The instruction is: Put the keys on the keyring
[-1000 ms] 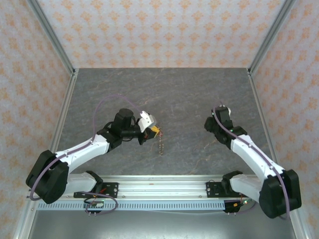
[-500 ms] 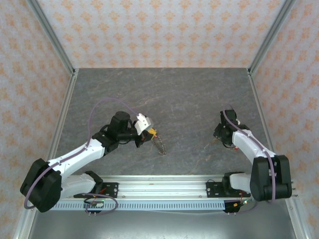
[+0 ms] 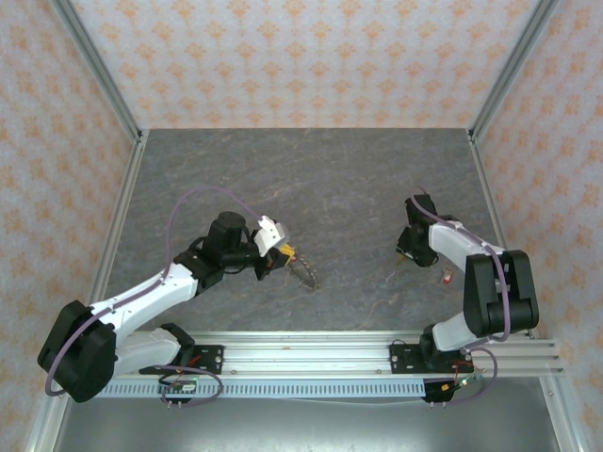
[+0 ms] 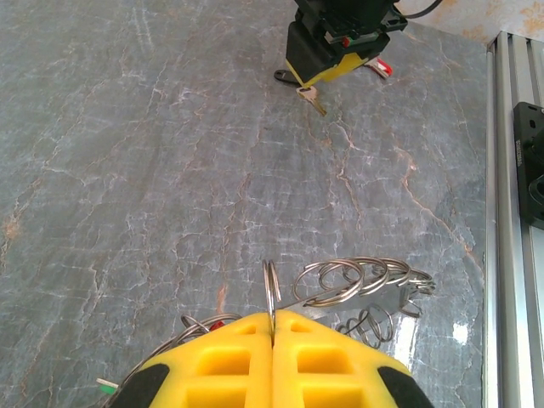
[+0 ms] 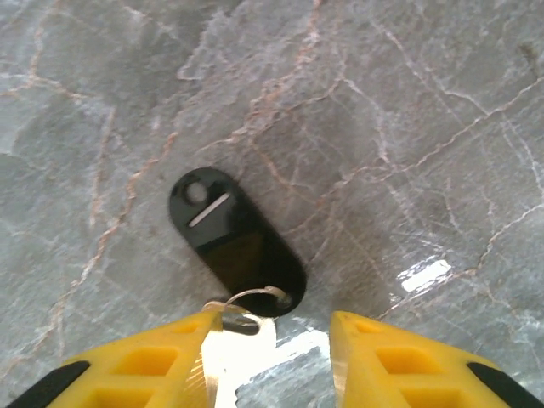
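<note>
The yellow-padded left gripper [image 4: 272, 321] is pressed shut on a thin loop of the jagged grey metal keyring [image 4: 357, 279], which hangs above the grey marbled table [image 4: 127, 170]. Farther off, the right gripper [image 5: 272, 330] is partly open, empty, above a flat black oval-headed key [image 5: 234, 240].

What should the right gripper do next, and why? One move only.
Probably ease the right gripper forward and down, then close on the black key. Its jaws stand open, the key lies flat on the table with its near end between them, ungrasped, and the left gripper is shut on the keyring.
</note>
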Motion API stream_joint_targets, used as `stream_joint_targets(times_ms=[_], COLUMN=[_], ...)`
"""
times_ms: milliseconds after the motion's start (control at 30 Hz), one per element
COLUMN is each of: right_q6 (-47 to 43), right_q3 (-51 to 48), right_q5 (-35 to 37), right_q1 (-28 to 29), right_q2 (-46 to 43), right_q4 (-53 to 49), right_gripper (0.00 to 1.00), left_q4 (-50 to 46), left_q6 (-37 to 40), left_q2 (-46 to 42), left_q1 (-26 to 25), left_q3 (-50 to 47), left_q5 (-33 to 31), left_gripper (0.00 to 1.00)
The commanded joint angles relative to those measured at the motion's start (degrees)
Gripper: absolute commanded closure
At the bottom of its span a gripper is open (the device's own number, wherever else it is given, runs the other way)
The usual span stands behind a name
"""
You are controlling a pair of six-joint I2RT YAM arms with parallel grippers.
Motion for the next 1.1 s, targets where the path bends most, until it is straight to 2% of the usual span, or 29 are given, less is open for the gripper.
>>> stream_joint_targets(times_ms=[0,233,367,400,433,467,700,733,800,867,1067], right_q6=[0.21,-0.07,0.01,-0.01,0.00,0.06,0.26,0.18,0.08,-0.14,-0.56], right_q3=[3.23,6.19,7.78,7.98,8.07,8.28,8.25,8.21,7.93,7.70,7.48], right_q5=[5.61,8.31,9.70,10.25,10.55,10.73,9.98,9.78,9.44,9.61,11.45], right_q1=[2.25,3.10,3.88,4.00,4.09,4.09,4.51,4.61,4.57,4.62,4.57], right_q2=[0.82,4.73,7.50,7.92,8.10,8.23,6.58,6.21,5.46,4.96,4.27], right_q4=[-5.72,-7.24,-8.81,-9.20,-9.29,-9.63,-9.92,-9.97,-10.09,-10.11,-9.89], right_gripper=[0.62,0.62,0.66,0.68,0.76,0.79,0.82,0.87,0.89,0.97,0.94], left_q4=[1.92,1.97,1.41,1.31,1.21,1.13,0.60,0.56,0.60,0.60,0.16], left_q6=[-0.04,0.05,0.08,0.13,0.17,0.19,0.37,0.41,0.26,0.32,0.36], left_q2=[-0.37,0.09,-0.24,-0.50,-0.77,-0.95,-1.18,-1.14,-1.21,-1.19,-1.07], left_q1=[-0.34,-0.37,-0.35,-0.34,-0.33,-0.35,-0.34,-0.34,-0.34,-0.35,-0.39], left_q3=[-0.14,0.12,0.21,0.13,0.06,0.03,0.09,0.17,0.12,0.12,0.21], left_q5=[1.46,1.40,1.37,1.29,1.16,1.11,1.18,1.18,1.15,1.11,1.11], left_gripper=[1.00,1.00,1.00,1.00,1.00,1.00,1.00,1.00,1.00,1.00,1.00])
